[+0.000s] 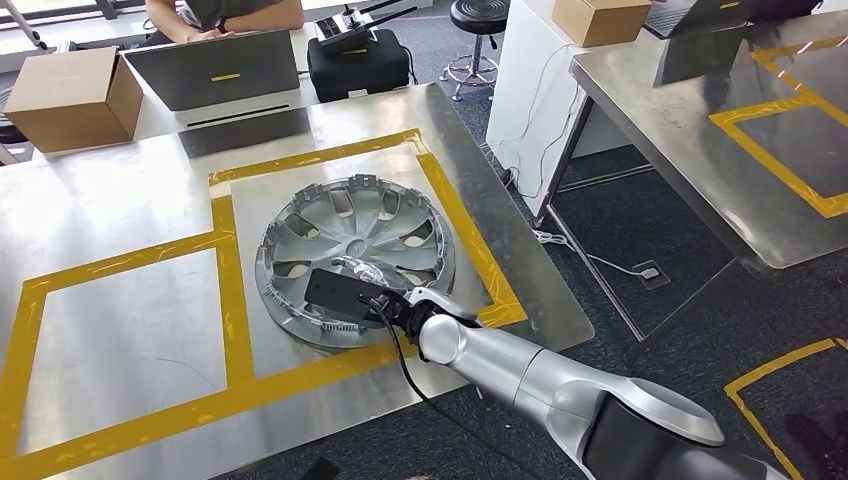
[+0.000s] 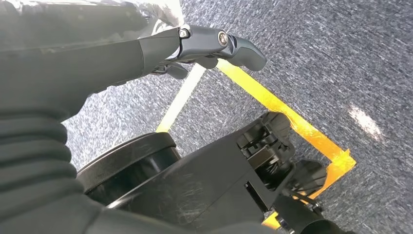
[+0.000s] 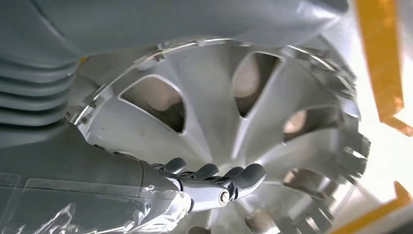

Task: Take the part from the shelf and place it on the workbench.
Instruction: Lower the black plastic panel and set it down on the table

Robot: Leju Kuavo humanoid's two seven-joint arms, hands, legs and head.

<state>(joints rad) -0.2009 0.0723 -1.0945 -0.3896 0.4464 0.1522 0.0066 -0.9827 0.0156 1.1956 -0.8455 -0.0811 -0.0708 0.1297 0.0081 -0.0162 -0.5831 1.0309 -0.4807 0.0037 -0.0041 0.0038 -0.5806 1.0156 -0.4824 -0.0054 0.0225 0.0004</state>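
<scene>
The part is a silver wheel cover [image 1: 360, 235] lying face down on the steel workbench [image 1: 110, 210], inside a rectangle of yellow tape [image 1: 225, 260]. My right hand [image 1: 345, 290] reaches over its near rim. In the right wrist view the right hand [image 3: 214, 180] has its fingers stretched out flat just over the wheel cover's [image 3: 209, 97] spokes, gripping nothing that I can see. My left hand [image 2: 204, 46] hangs over grey carpet with nothing in it and its fingers loosely apart.
A person [image 1: 225, 15] sits behind the workbench at a laptop [image 1: 220, 65]. A cardboard box [image 1: 70, 95] stands at the back left and a black case [image 1: 355, 55] behind the bench. A second steel table [image 1: 720, 130] stands to the right, across a carpeted gap.
</scene>
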